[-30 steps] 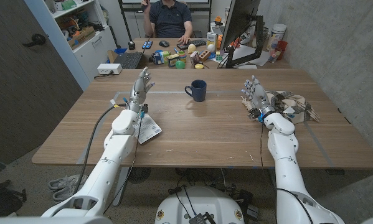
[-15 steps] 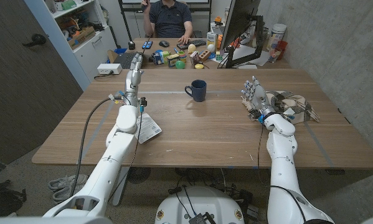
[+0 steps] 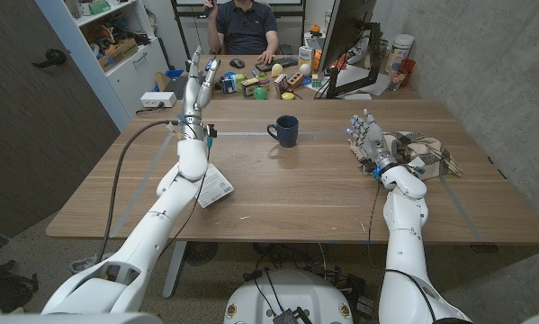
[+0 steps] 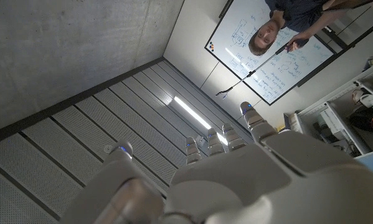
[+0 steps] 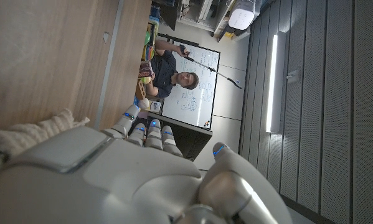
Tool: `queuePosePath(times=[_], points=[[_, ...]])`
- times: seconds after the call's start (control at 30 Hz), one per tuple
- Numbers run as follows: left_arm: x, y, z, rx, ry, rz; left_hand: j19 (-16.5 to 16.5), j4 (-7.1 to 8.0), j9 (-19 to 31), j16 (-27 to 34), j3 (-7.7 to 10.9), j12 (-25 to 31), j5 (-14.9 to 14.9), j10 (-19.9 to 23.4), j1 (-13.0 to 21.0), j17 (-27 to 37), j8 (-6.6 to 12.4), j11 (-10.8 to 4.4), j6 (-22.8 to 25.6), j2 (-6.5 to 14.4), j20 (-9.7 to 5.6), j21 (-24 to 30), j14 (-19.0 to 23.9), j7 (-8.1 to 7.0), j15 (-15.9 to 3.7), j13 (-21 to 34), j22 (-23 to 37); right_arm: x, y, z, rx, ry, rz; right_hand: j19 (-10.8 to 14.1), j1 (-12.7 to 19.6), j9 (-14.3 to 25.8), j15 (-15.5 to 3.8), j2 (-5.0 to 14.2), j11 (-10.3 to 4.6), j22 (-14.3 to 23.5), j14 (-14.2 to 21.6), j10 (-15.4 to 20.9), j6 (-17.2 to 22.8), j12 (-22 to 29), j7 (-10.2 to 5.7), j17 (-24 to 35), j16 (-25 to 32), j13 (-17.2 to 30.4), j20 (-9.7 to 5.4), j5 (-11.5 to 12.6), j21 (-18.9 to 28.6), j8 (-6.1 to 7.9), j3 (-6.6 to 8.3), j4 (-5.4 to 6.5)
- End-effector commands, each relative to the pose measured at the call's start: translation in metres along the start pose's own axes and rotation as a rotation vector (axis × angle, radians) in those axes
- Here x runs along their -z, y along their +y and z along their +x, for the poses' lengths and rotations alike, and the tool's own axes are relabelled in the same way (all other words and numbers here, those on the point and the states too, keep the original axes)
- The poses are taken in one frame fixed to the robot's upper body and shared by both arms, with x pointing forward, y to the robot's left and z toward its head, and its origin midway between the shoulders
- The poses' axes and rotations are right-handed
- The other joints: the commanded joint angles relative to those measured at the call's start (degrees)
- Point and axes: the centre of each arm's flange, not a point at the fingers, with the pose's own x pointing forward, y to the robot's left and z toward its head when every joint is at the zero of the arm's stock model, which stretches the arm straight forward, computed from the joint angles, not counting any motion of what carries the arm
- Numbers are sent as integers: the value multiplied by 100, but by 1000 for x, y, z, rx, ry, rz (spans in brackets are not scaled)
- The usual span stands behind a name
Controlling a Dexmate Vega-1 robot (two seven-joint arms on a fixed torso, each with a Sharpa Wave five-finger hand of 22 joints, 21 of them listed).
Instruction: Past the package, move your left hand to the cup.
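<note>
Navy cup upright — package flat

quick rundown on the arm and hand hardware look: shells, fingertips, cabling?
Both arms have glossy white rounded shells. The left hand and right hand are silver-grey with segmented fingers; the wrist views show small blue lights at the fingertips. A grey cable loops outside along the left arm; a thin dark cable hangs by the right forearm.

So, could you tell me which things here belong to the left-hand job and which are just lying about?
Part of the job:
- left hand, raised, holding nothing
- package, under the left forearm
- cup, mid-table

Lying about:
- right hand, open, fingers forward
- patterned cloth beside it
- desk clutter behind the table
</note>
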Motion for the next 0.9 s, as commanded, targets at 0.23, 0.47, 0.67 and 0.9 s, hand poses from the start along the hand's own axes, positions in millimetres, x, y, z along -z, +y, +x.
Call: queuePosePath(times=[0.23,0.47,0.67,0.9], points=[[-49,-29,40,58,-228,277,-71,-66,28,-11,-1,46,34,-28,129,16,43,65,51,9,131,20,-103,-17,89,29,7,-2,-2,-10,18,-18,-11,26,-37,27,-4,417,34,29,2,36,24,36,22,27,28,22,-40,13,-24,33,8,7],[-55,-43,53,153,-253,346,-1,-208,67,47,81,84,55,23,377,23,211,78,424,120,380,63,57,-9,130,29,4,-5,-4,-15,28,-36,-11,33,-54,27,-2,404,34,30,10,39,24,35,23,29,31,22,-30,10,-34,30,-8,13],[-59,-57,61,314,-247,437,11,-365,73,-3,113,88,59,48,589,25,286,29,650,111,557,49,-54,-12,113,26,-4,-8,-4,-17,33,-50,-9,40,-69,27,9,398,37,30,19,35,28,31,26,30,33,22,-26,8,-43,29,-21,17],[-59,-70,64,393,-257,486,-4,-401,71,-16,111,73,59,5,634,25,294,-22,692,98,572,41,-91,-14,107,25,-6,-11,-5,-21,39,-64,-11,51,-81,27,44,394,35,31,33,43,39,32,24,31,38,22,-16,6,-50,31,-33,20]])
